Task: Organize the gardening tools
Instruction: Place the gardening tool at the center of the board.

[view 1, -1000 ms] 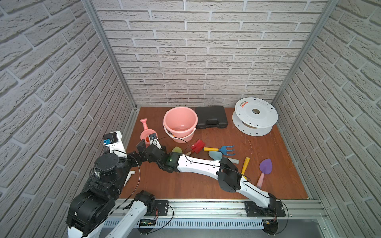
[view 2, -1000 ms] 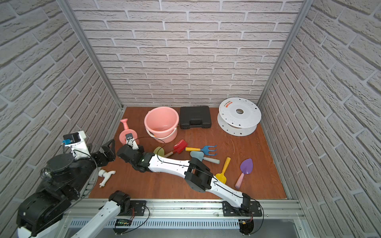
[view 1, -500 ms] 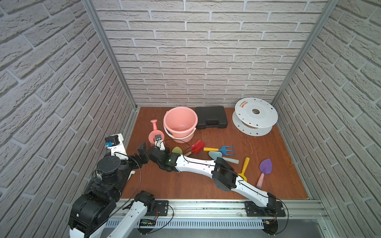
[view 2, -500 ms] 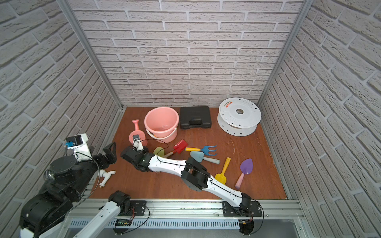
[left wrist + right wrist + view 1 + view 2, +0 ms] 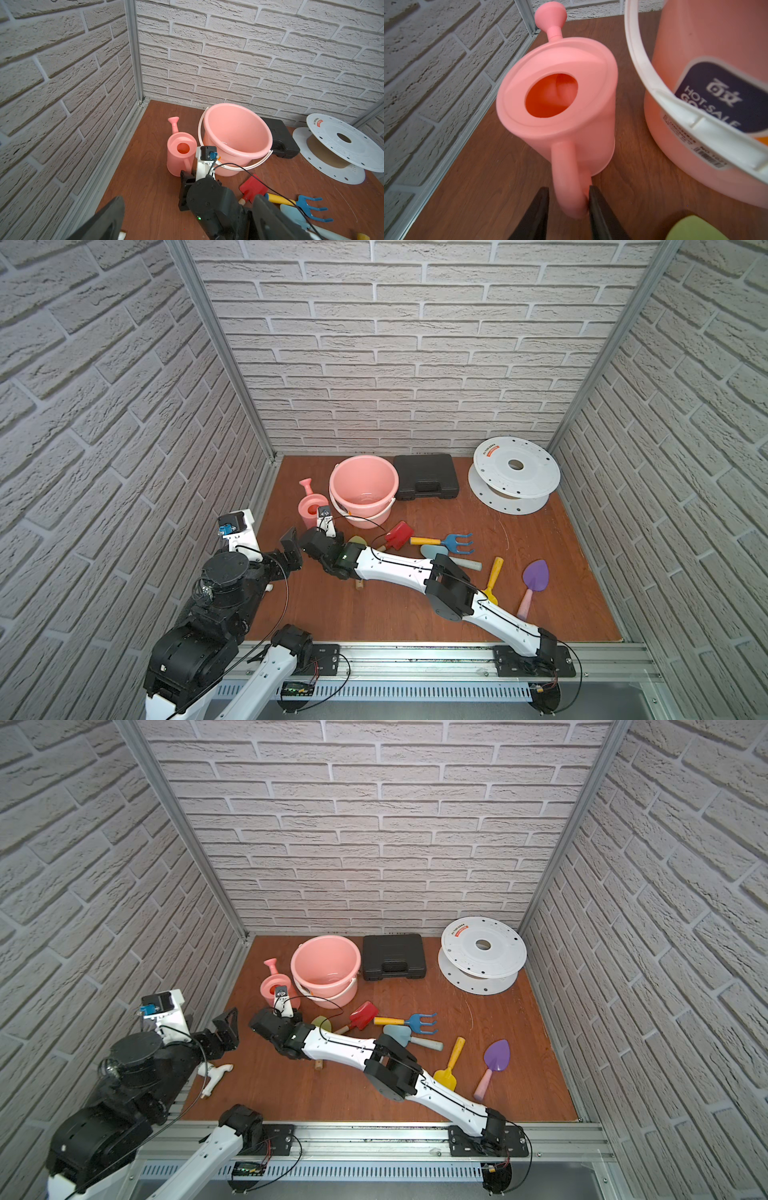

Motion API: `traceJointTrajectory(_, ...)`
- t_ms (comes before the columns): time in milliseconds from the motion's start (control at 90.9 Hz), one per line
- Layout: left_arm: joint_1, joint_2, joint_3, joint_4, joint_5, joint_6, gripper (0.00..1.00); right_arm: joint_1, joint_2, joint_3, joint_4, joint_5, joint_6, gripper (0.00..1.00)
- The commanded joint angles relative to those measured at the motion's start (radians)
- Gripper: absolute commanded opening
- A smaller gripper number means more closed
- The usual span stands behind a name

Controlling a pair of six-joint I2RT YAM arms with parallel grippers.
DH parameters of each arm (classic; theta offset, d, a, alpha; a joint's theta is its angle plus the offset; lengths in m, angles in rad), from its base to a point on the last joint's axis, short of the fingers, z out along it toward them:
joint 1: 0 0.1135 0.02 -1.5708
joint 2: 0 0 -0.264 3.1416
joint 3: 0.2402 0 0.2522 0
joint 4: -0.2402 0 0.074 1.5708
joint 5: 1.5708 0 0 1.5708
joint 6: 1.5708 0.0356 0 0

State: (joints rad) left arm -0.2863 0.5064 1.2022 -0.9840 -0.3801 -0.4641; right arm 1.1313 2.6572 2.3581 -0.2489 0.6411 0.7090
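gardening tools (image 5: 432, 551) lie mostly loose across the middle of the wooden board (image 5: 374, 614) in both top views: a red spade (image 5: 398, 535), a blue rake (image 5: 457, 543), a pale blue trowel (image 5: 465, 563), a yellow spade (image 5: 492, 576) and, nearer the right edge, a purple trowel (image 5: 536, 576), with a green blade (image 5: 356, 540) half hidden by the right arm. the pink watering can (image 5: 311, 506) stands upright toward the back left corner, just beside the pink bucket (image 5: 365, 518), whose inside looks empty. a black case (image 5: 426, 477) and a white reel (image 5: 515, 466) sit along the back edge. the right gripper (image 5: 312, 532) reaches to the can's near side, while the left gripper (image 5: 291, 549) hangs near the left edge, apart from every tool. the left wrist view shows its fingers (image 5: 108, 220) spread wide and holding nothing, the can upright, the bucket bare. in the right wrist view the right fingers (image 5: 600, 212) straddle the can's handle, one touching it and the other showing a thin gap, so the hold looks slack rather than pinching, and the can's base sits on the board. judged from this, the can seems set down beside the bucket, perhaps the only piece sorted. the six hand tools are left to gather, and where they belong cannot be told.
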Motion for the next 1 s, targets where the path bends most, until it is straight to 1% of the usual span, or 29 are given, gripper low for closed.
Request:
traceJointTrajectory(0,-0.004,0.002,-0.016,0.047,0.008,0.018,0.98,0.0,0.011,0.021,0.078,-0.018,-0.029,0.36)
traceJointTrajectory(44,-0.004,0.0,-0.019,0.05,0.008,0.017,0.98,-0.001,0.018,0.021,0.087,-0.026,-0.031,0.37)
traceJointTrajectory(187,-0.005,-0.001,-0.027,0.054,0.009,0.018,0.98,-0.004,0.046,0.02,0.14,-0.055,-0.045,0.3)
traceJointTrajectory(231,-0.004,0.001,-0.028,0.054,0.034,0.018,0.98,-0.004,0.055,0.019,0.169,-0.071,-0.054,0.3)
traceJointTrajectory(330,-0.004,0.001,-0.031,0.054,0.04,0.017,0.98,-0.007,0.072,0.019,0.233,-0.094,-0.073,0.3)
traceJointTrajectory(506,-0.004,-0.008,-0.04,0.056,0.044,0.013,0.98,-0.021,0.096,0.02,0.303,-0.068,-0.081,0.3)
traceJointTrajectory(627,-0.004,-0.009,-0.047,0.059,0.044,0.015,0.98,-0.031,0.115,0.021,0.357,-0.075,-0.105,0.31)
traceJointTrajectory(803,-0.004,-0.002,-0.046,0.059,0.048,0.017,0.98,-0.043,0.122,0.036,0.34,-0.107,-0.111,0.29)
traceJointTrajectory(825,-0.005,-0.002,-0.046,0.059,0.048,0.017,0.98,-0.044,0.121,0.036,0.335,-0.114,-0.12,0.3)
traceJointTrajectory(990,-0.004,0.0,-0.052,0.063,0.044,0.021,0.98,-0.044,0.076,0.003,0.31,-0.149,-0.163,0.55)
